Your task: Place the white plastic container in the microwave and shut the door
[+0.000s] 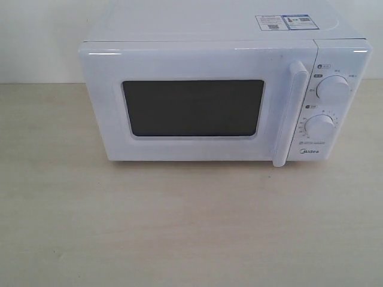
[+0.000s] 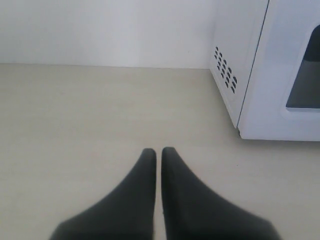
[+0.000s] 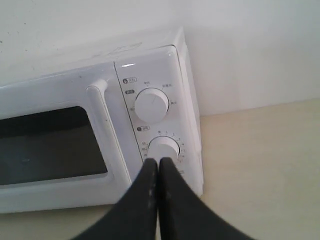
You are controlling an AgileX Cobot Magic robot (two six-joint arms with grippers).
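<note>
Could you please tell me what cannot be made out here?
- The white plastic container: in no view; the door, its window dark, hides the microwave interior.
- Knob labels: too small in exterior view, blurred in right wrist view.
- Stickers: print too small, exterior view.
- Arms: outside exterior view; only left tool and right tool tips show.

The left gripper (image 2: 158, 151) and right gripper (image 3: 158, 161) each have two smooth black fingers, narrowing to rounded tips.
</note>
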